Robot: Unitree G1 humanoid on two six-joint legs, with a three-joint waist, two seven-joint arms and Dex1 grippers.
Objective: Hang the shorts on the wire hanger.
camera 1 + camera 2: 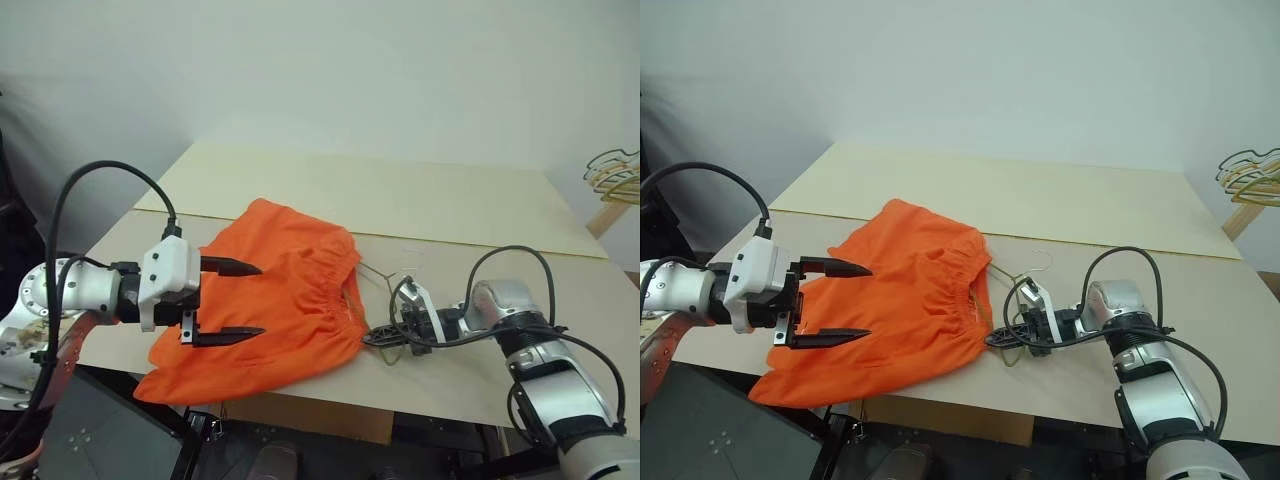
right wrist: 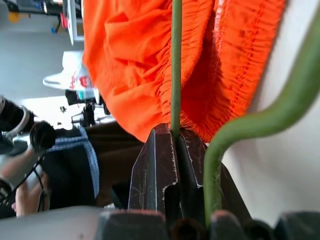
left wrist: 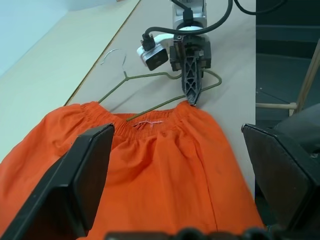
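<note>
Here the right claw point(image 1: 992, 339) grips the wire hanger point(image 3: 165, 87) at the shorts point(image 1: 270, 300); left claw point(image 1: 238, 300) gapes.

The light is soft and even, with no glare. The head views look clear. A dark shadow fills the far left edge by the wall. In the right wrist view, the close green wire hanger point(image 2: 260, 125) looks blurry.
</note>
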